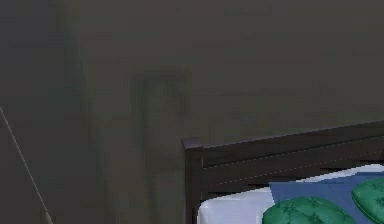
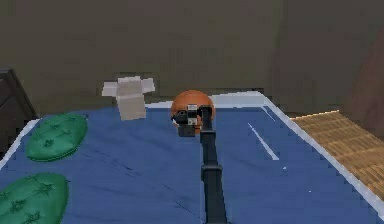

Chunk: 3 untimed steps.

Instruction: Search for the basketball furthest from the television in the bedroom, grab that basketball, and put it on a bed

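Rising over the bed (image 2: 250, 170), the dark arm (image 2: 210, 180) reaches to the gripper (image 2: 187, 122); the orange basketball (image 2: 193, 102) shows right at the gripper's far end, near the bed's far edge; whether the fingers grip it cannot be told; green pillows (image 2: 55, 138) lie on the bed; a pale boxy thing (image 2: 128, 95) sits by the bed's far edge; a dark headboard (image 1: 280, 155) ends the bed.
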### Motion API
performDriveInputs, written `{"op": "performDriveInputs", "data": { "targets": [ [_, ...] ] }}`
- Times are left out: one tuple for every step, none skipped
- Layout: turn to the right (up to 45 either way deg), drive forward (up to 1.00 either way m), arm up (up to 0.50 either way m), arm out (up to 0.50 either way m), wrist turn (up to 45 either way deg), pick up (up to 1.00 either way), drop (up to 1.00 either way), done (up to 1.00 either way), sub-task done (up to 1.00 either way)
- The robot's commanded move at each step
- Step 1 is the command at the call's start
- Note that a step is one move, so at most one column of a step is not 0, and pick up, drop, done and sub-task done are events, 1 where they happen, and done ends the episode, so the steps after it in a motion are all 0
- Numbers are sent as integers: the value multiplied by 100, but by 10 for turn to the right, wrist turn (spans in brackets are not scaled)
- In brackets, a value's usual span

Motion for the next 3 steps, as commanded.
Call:
{"op": "performDriveInputs", "data": {
  "targets": [
    [0,0,0,0,0,0,100,0,0],
    [0,0,10,0,0,0,0,0,0],
    [0,0,0,-8,0,0,0,0,0]
  ]
}}
